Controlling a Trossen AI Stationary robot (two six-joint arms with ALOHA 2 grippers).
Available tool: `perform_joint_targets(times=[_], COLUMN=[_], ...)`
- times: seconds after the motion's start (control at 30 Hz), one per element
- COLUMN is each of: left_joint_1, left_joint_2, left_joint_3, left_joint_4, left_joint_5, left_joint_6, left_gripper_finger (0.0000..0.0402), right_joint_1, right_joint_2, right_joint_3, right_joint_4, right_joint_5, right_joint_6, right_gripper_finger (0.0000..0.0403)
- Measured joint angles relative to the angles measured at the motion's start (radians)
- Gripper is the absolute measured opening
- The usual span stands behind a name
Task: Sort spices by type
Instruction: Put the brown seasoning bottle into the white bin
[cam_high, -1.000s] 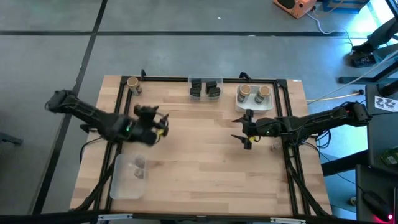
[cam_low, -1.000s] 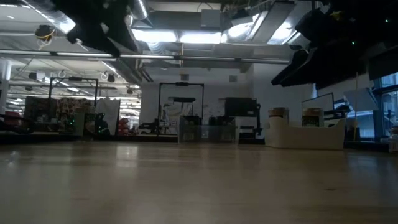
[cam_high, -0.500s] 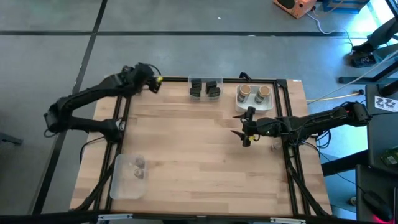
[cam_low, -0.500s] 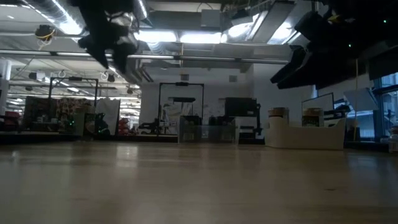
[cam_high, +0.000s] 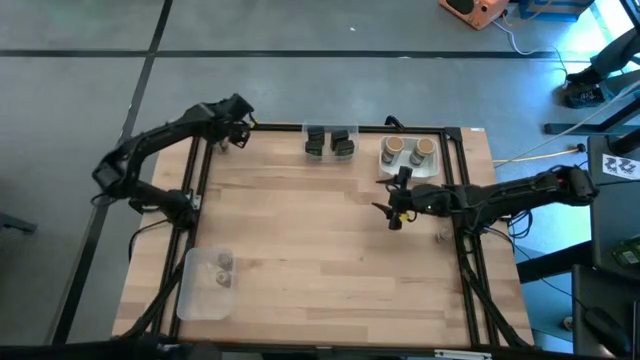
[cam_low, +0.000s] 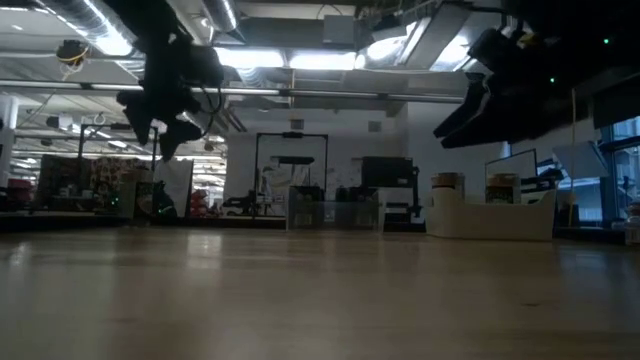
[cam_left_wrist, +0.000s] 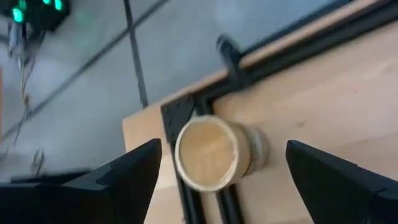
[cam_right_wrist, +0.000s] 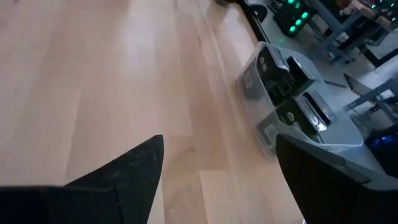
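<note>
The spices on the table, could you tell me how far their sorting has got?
Done: four dark jars share one tray, two tan-topped jars another, and small jars lie in the near-left tray. In hand: the open left gripper hovers over a lone tan-topped jar at the far-left corner. Left: that jar and a small jar near the idle, open right gripper.

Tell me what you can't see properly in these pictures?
- High view: the left hand hangs over the table's back left corner and hides the tan-topped jar there; only the left wrist view shows it.
- High view: the jars in the clear tray are too small to tell their kind.
- Right wrist view: the black jars are blurred.
- Low view: both arms are dark shapes overhead, cut off by the top edge.
</note>
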Motion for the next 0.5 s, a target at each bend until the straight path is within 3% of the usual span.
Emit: perform_joint_targets(times=[0.3,0.5], left_joint_1=[0.032,0.036], left_joint_2=[0.139,0.225], left_joint_3=[0.085,0.091], left_joint_4=[-0.121,-0.17], left_joint_5=[0.002,-0.049], left_joint_6=[-0.097,-0.133], left_gripper_finger=[0.0309,0.0296], right_joint_1=[-0.073,-0.076], right_joint_2=[0.0,0.0], right_joint_3=[0.0,0.0], right_joint_4=[-0.004,-0.004], right_joint_5=[-0.129,-0.137], right_joint_6=[0.023,0.03], right_gripper_finger=[0.0308,0.0308])
